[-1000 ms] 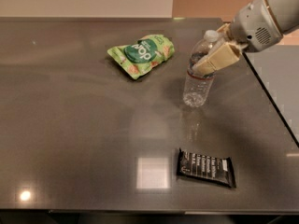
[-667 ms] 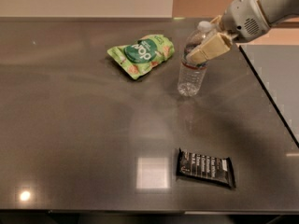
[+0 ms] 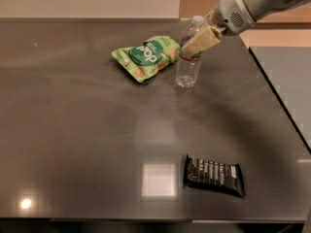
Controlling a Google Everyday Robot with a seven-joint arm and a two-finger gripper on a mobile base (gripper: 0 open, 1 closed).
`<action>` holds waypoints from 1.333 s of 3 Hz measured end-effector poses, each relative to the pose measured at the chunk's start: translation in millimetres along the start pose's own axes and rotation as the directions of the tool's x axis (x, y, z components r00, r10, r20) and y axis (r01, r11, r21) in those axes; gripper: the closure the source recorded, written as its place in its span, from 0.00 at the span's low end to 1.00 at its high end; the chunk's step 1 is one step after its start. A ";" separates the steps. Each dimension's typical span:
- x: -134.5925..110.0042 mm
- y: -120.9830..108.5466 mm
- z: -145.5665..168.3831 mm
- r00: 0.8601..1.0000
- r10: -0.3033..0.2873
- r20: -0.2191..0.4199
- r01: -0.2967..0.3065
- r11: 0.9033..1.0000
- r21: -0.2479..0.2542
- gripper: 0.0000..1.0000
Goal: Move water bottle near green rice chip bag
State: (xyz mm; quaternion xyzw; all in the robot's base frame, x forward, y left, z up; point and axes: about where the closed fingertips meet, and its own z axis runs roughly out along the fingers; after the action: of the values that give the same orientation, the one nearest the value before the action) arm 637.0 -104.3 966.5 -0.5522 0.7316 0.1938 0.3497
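Note:
The water bottle (image 3: 187, 68) is a small clear bottle with a white cap, upright and slightly tilted, its base at or just above the dark table. My gripper (image 3: 198, 41) reaches in from the upper right and is shut on the bottle's upper body. The green rice chip bag (image 3: 147, 56) lies flat just left of the bottle, a small gap between them.
A black wrapped bar (image 3: 214, 175) lies near the table's front edge at the right. The dark table (image 3: 73, 130) ends at an edge on the right (image 3: 282, 115), with a grey floor area beyond. A wall runs along the back.
My gripper has carried the bottle leftward and farther back, from right of centre to just beside the chip bag.

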 end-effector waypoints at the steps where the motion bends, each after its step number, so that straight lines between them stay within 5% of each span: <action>1: -4.9 -25.3 27.0 1.000 0.017 -0.018 -0.017 1.000 -0.001 1.00; 3: -21.7 -44.4 45.3 1.000 0.015 -0.016 -0.015 1.000 -0.023 1.00; 4: -25.8 -50.0 47.3 1.000 0.014 -0.012 -0.014 1.000 -0.024 0.84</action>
State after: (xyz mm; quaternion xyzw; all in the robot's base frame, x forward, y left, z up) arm 702.1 -71.0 958.2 -0.5525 0.7351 0.2018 0.3373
